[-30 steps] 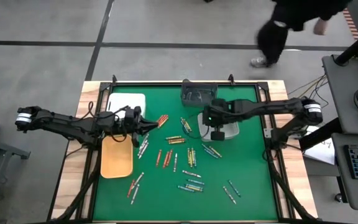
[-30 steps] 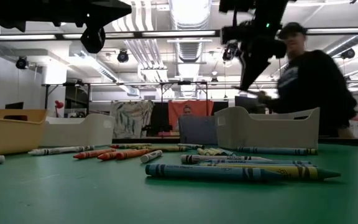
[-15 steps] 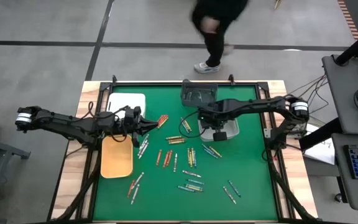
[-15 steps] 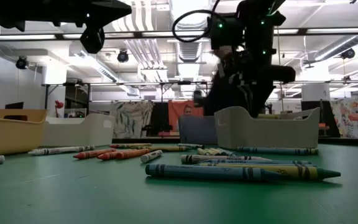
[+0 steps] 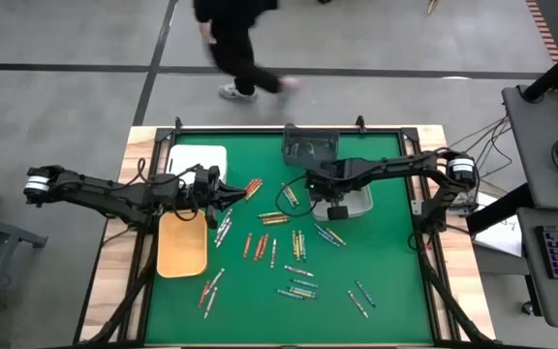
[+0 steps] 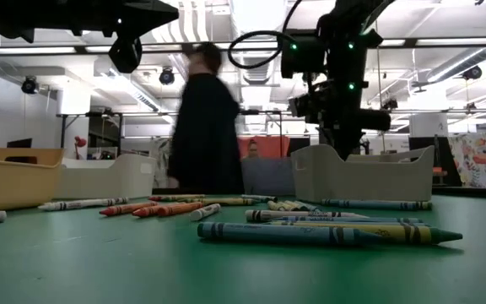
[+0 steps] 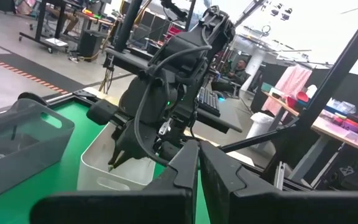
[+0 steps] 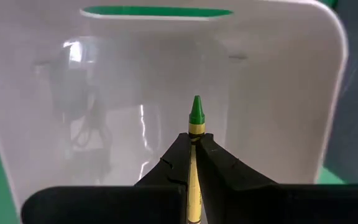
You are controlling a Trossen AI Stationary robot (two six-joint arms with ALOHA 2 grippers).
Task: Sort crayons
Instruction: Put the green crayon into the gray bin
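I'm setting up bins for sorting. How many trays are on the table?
4: white tray at far left, tan tray nearer than it, grey tray at the far edge, pale tray under the right gripper.

Bright, even light falls from the ceiling strip lamps (image 6: 251, 17), which burn out to white glare. A person (image 6: 201, 122) walking behind the table (image 5: 386, 291) is smeared by motion blur, while the nearest crayons (image 6: 327, 234) stay fairly crisp. Soft reflections sheen the white bin wall (image 8: 278, 93).
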